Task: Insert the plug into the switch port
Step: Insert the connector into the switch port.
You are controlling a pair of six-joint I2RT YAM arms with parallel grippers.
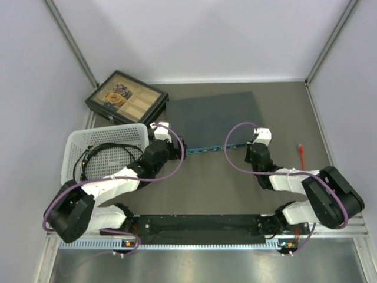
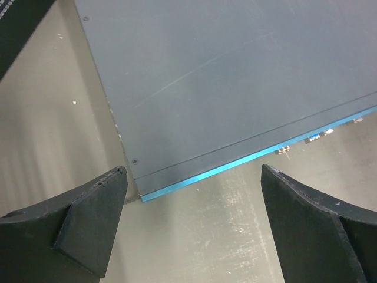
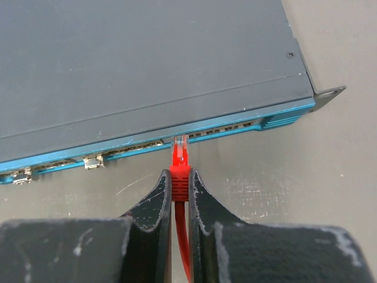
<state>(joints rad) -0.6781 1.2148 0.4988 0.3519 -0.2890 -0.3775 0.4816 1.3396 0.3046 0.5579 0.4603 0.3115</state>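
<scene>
Jutting from the right tool (image 3: pixel 179 178), the plug (image 3: pixel 179 154) reaches the switch (image 3: pixel 147 65).

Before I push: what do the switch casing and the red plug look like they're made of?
Flat dark blue-grey rectangular switch: looks like painted sheet metal, matte, with faint scratches and a corner screw. Small red plug: probably moulded plastic, smooth and slightly glossy.

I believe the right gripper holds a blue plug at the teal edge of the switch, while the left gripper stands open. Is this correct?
Only the colour is wrong: the plug is red. The right wrist view shows the right gripper shut on it at the teal edge of the switch; the left gripper stands open.
</scene>
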